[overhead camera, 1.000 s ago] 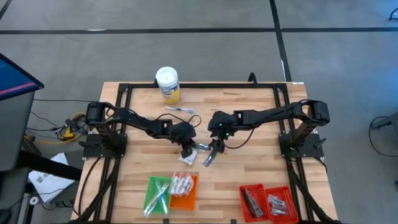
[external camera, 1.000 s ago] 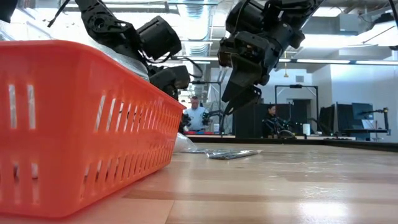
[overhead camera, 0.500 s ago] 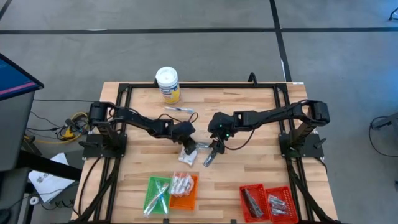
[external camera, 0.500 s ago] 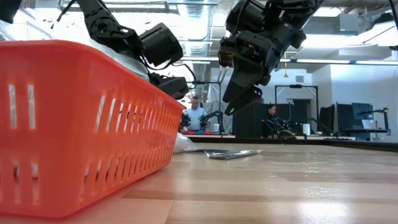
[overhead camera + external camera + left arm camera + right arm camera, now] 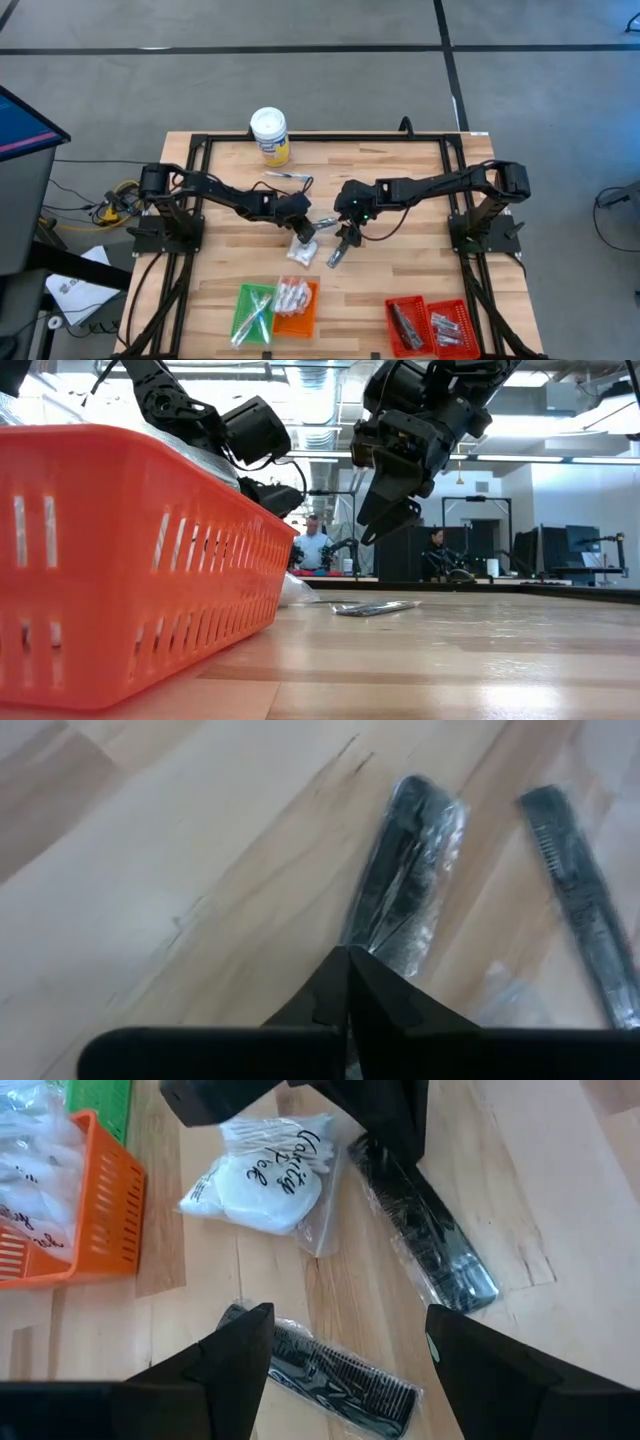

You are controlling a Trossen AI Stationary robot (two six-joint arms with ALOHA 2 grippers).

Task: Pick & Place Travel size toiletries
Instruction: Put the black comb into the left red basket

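My left gripper [image 5: 304,228] is shut at one end of a black comb in a clear wrapper [image 5: 425,1230], at the table's middle. A white crinkly packet with dark print [image 5: 262,1172] lies flat just on the near side of it. My right gripper [image 5: 347,237] hangs open above a second wrapped black comb [image 5: 345,1380], which lies flat on the wood; its fingers stand on either side of that comb and touch nothing. A thin clear-wrapped stick [image 5: 287,177] lies near the tub. My left gripper has the end of the comb's clear wrapper [image 5: 372,935] pinched between its two shut fingers, slanting down from the table's left. The comb stretches away from the fingertips along their line. Whether its far end rests on the table cannot be seen.
A white-lidded tub with a yellow label [image 5: 269,134] stands by the far edge. A green tray [image 5: 253,312] and an orange tray [image 5: 296,306] with white packets sit at the near edge, and two red trays [image 5: 430,326] at the near right. People show in the room behind.
My left gripper has moved a little toward the far edge. The wrapped comb's held end has gone with it, so the comb now lies farther from the white packet.
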